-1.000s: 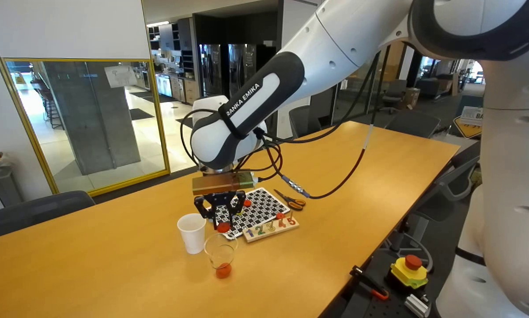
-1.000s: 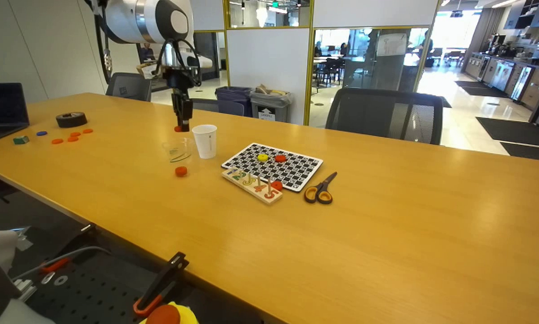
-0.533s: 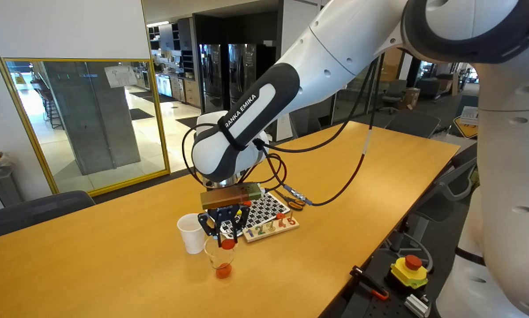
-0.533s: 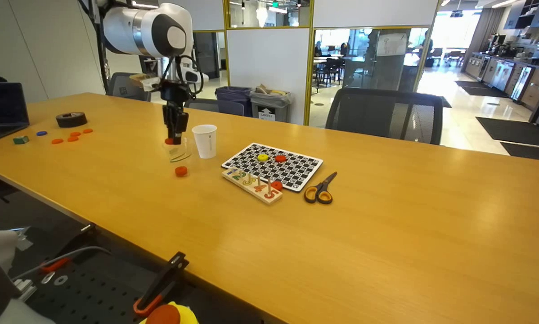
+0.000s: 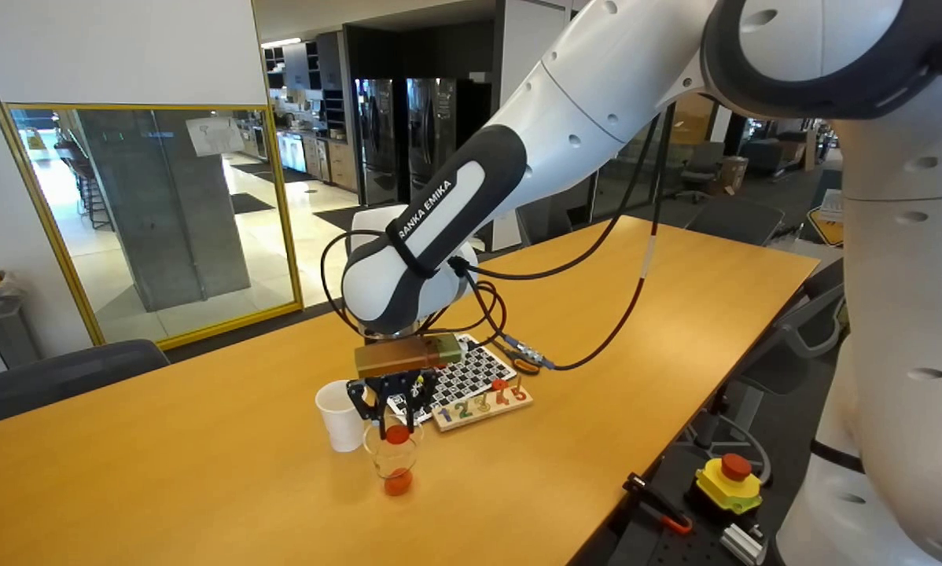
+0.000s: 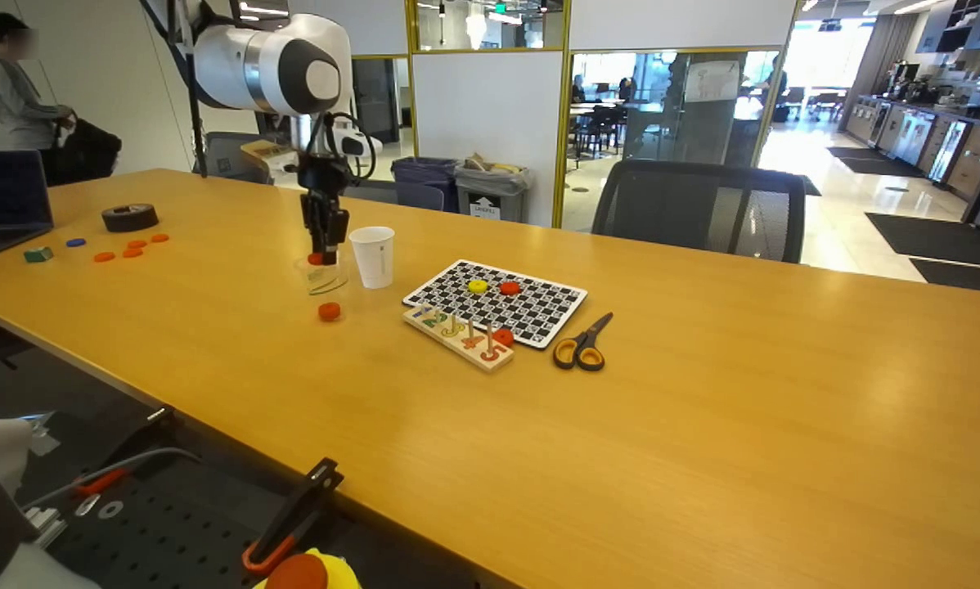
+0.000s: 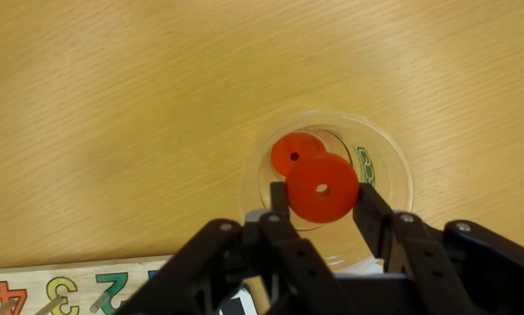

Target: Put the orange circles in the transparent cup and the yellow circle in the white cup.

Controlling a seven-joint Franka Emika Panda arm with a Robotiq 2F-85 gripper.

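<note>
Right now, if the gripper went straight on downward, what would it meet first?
Probably the lower orange disc inside the transparent cup, met by the held orange disc, though depth is hard to judge.

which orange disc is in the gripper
The orange disc at the mouth of the transparent cup, pinched in the gripper. It alone is held: a second disc lies inside the cup, a third disc beside the yellow circle on the checkered board.
</note>
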